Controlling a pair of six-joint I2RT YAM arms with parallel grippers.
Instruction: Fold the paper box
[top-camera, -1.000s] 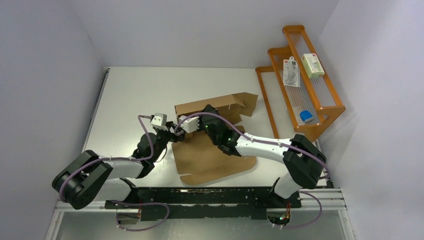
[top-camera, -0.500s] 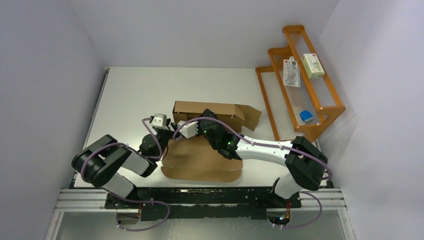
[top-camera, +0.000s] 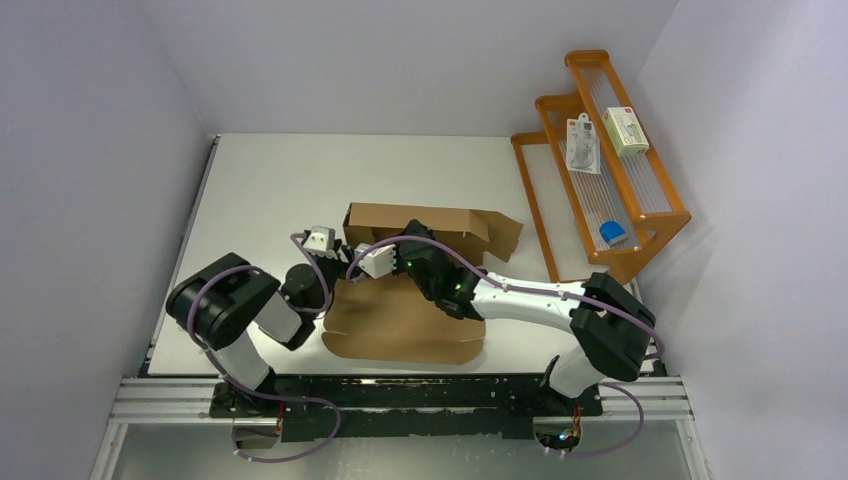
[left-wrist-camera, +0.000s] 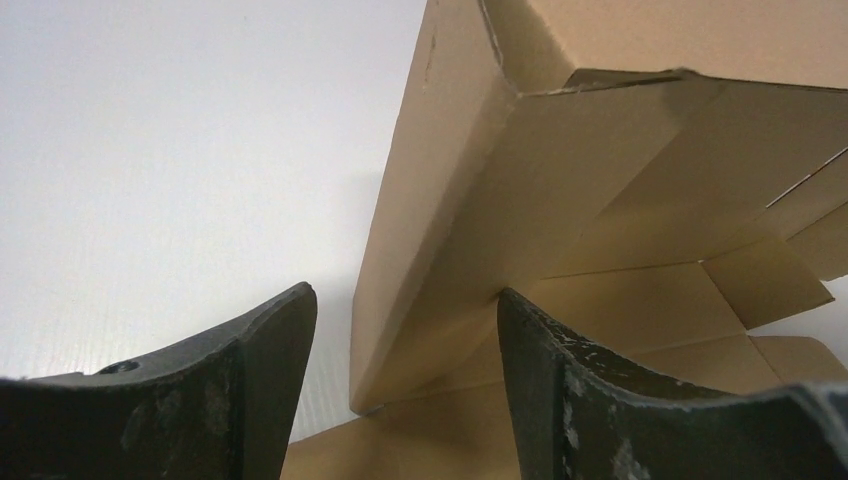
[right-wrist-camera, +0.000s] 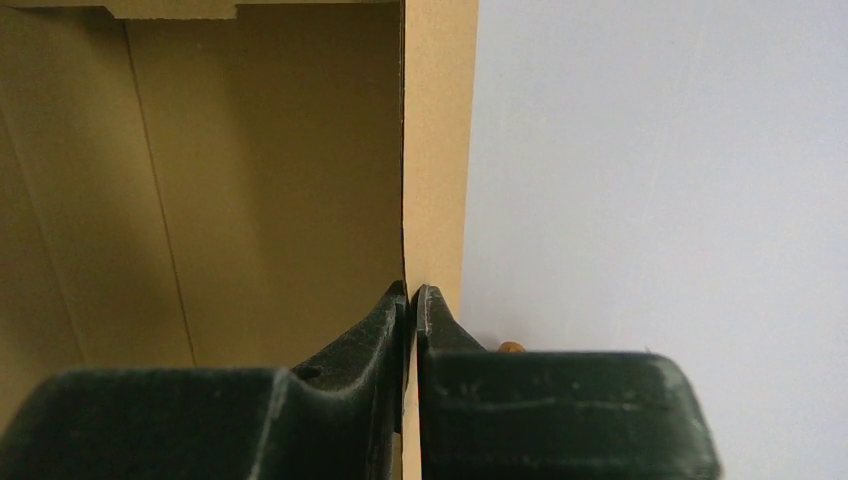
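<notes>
The paper box (top-camera: 400, 315) is brown corrugated cardboard, half folded in the middle of the table: a flat panel near me and a raised wall (top-camera: 415, 217) at the far side. My right gripper (right-wrist-camera: 412, 292) is shut on the edge of a raised panel (right-wrist-camera: 435, 150); in the top view it sits at the box's left part (top-camera: 352, 252). My left gripper (left-wrist-camera: 405, 300) is open, its fingers (left-wrist-camera: 545, 340) either side of the box's raised left corner (left-wrist-camera: 440, 230). In the top view it is at the box's left edge (top-camera: 338, 252).
An orange wire-fronted rack (top-camera: 600, 160) stands at the right edge of the table, holding small white packages (top-camera: 583, 143) and a blue item (top-camera: 612, 234). White walls close in the table on the left, back and right.
The box has swung and slid left, its raised wall now square to the back. My left arm has drawn in toward the box's left corner. My right gripper kept its hold.
</notes>
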